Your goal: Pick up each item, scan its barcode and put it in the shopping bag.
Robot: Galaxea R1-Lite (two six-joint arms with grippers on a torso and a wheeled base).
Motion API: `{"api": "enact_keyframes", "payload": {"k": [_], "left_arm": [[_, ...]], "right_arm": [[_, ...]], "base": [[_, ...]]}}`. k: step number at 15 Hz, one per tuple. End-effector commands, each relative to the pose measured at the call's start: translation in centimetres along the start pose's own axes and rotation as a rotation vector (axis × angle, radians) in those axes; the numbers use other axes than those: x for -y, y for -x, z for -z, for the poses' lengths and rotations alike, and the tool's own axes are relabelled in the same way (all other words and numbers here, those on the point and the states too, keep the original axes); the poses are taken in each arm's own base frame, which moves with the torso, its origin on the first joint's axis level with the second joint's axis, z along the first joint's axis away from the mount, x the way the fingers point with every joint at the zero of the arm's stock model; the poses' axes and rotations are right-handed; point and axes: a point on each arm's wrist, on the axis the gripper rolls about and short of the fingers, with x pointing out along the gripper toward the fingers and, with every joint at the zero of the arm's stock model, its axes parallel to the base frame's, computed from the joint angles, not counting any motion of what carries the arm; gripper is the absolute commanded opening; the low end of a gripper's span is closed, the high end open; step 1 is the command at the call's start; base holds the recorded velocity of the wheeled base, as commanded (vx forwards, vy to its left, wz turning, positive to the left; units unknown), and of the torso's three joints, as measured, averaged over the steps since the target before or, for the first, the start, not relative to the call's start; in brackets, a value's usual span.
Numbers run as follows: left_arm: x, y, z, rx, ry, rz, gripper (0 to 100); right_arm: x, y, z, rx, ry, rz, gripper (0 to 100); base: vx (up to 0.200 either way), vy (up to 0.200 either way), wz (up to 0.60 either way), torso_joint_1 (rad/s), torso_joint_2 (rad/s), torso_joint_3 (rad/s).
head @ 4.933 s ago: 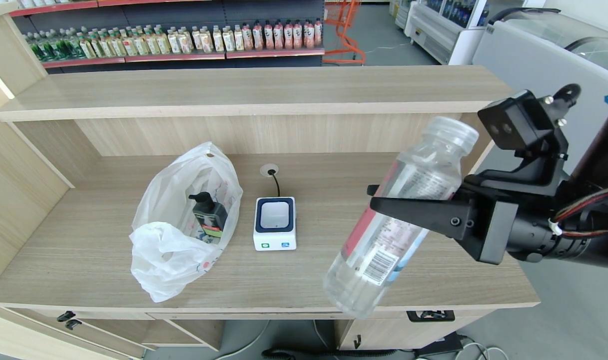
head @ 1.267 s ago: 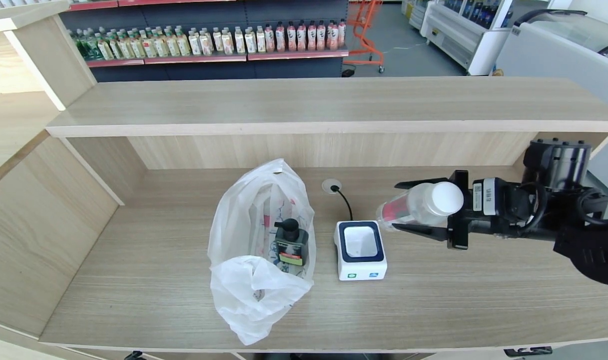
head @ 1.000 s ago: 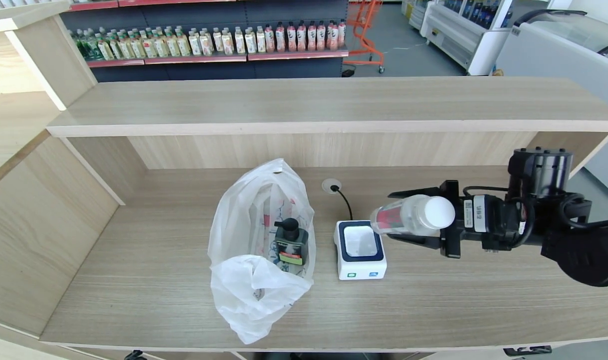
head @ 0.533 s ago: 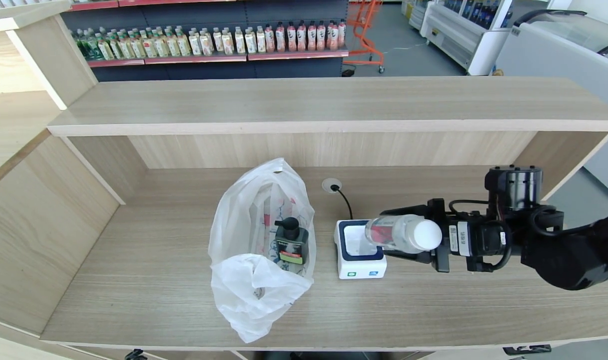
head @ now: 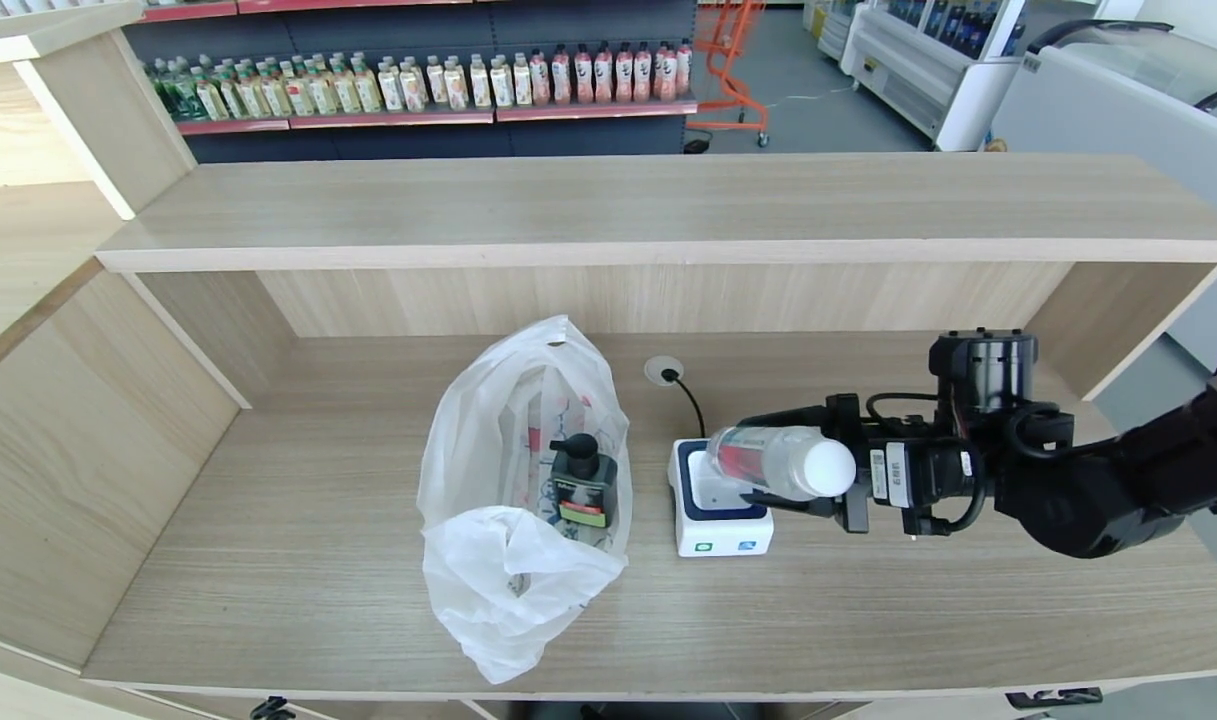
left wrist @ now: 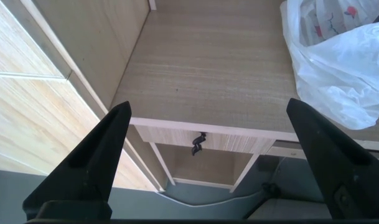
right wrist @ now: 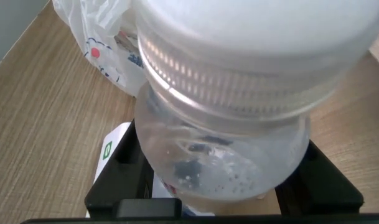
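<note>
With the right fingers [head: 803,411] clamped on the bottle [head: 768,462] over the scanner [head: 723,538], a wrongly turned bottle could fail to scan.

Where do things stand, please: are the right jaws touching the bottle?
Touching: head view shows the right gripper clamping the bottle from both sides.

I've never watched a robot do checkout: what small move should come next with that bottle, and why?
Probably ease the clear bottle slightly farther over the scanner: the right gripper holds it sideways, with only its base end above the scanner's window.
</note>
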Motion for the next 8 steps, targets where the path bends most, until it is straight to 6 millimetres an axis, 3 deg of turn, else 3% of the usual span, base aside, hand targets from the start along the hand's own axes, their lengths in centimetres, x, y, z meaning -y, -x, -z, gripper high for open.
{"api": "enact_keyframes", "payload": {"k": [1,8], "left_arm": [[0.0,0.0,0.0,-0.001,0.000,-0.001,100],[0.0,0.0,0.0,-0.001,0.000,-0.001,100]], "right_arm": [[-0.1,-0.7,1.4,0.000,-0.011,-0.006,0],[1.0,-2.0,2.5,0.018,0.032,0.004,0]], "base": [[0.000,0.000,0.00,0.000,0.00,0.000],[0.000,0.000,0.00,0.000,0.00,0.000]]}}
